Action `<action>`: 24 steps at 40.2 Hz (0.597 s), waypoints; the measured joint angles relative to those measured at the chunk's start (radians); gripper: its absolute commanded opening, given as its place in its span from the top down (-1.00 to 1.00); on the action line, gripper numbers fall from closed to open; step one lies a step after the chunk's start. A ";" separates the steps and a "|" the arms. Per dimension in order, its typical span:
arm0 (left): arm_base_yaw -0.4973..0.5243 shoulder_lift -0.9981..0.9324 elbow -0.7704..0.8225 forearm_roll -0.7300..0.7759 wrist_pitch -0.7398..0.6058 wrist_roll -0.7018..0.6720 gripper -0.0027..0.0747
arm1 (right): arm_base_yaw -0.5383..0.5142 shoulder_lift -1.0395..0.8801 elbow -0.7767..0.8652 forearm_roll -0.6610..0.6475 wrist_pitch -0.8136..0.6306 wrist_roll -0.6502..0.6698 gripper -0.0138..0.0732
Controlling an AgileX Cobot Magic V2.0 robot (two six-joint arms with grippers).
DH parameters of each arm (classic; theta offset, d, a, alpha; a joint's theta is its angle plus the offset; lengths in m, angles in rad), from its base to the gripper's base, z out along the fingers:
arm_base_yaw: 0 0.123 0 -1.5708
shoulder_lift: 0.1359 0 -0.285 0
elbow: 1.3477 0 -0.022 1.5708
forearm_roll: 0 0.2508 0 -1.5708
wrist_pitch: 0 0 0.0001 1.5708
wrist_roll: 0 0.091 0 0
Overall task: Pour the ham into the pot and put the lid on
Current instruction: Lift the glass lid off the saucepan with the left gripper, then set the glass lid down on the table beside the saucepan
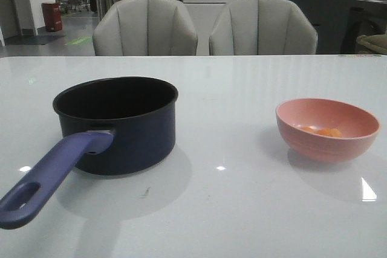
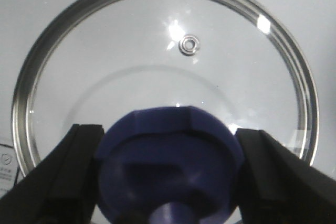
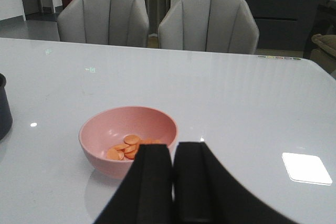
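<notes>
The dark navy pot (image 1: pixel 130 140) stands left on the white table, its purple-blue handle (image 1: pixel 51 179) pointing to the near left. At the right sits the pink bowl (image 1: pixel 329 146) with orange ham (image 1: pixel 326 131) slices in it. In the right wrist view the bowl (image 3: pixel 102 129) and ham (image 3: pixel 127 147) lie just beyond my right gripper (image 3: pixel 172 148), which is shut and empty. The glass lid (image 2: pixel 157 51) with its steel rim lies flat under my left gripper (image 2: pixel 169 129), whose fingers press both sides of its purple-blue knob (image 2: pixel 168 166). Neither gripper nor the lid shows in the front view.
Two grey chairs (image 1: pixel 145 28) (image 1: pixel 263 28) stand behind the table's far edge. A wide stretch of white tabletop (image 1: pixel 230 125) separates pot and bowl. The pot's edge (image 3: pixel 4 111) shows at the side of the right wrist view. A small printed label (image 2: pixel 4 163) lies beside the lid.
</notes>
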 measured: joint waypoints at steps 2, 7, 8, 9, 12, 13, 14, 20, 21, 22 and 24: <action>0.000 0.023 0.002 -0.013 -0.008 0.015 0.26 | 0.000 0.000 0.000 0.000 0.000 0.000 0.29; 0.000 0.069 0.006 -0.034 -0.017 0.028 0.26 | 0.000 0.000 0.000 0.000 0.000 0.000 0.29; 0.000 0.075 0.006 -0.037 -0.020 0.028 0.26 | 0.000 0.000 0.000 0.000 0.000 0.000 0.29; 0.000 0.083 0.007 -0.037 -0.022 0.031 0.25 | 0.000 0.000 0.000 0.000 0.000 0.000 0.29; 0.000 0.100 0.007 -0.041 -0.032 0.040 0.25 | 0.000 0.000 0.000 0.000 0.000 0.000 0.29; 0.000 0.104 0.007 -0.041 -0.034 0.042 0.25 | 0.000 0.000 0.000 0.000 0.000 0.000 0.29; 0.000 0.110 0.007 -0.043 -0.039 0.047 0.25 | 0.000 0.000 0.000 0.000 0.000 0.000 0.29; -0.013 0.135 0.007 -0.045 -0.058 0.054 0.25 | 0.000 0.000 0.000 0.000 0.000 0.000 0.29; -0.017 0.139 0.007 -0.045 -0.060 0.054 0.24 | 0.000 0.000 0.000 0.000 0.000 0.000 0.29; -0.020 0.142 0.007 -0.045 -0.062 0.054 0.22 | 0.000 0.000 0.000 0.000 0.000 0.000 0.29; -0.024 0.149 0.007 -0.045 -0.064 0.054 0.15 | 0.000 0.000 0.000 0.000 0.000 0.000 0.29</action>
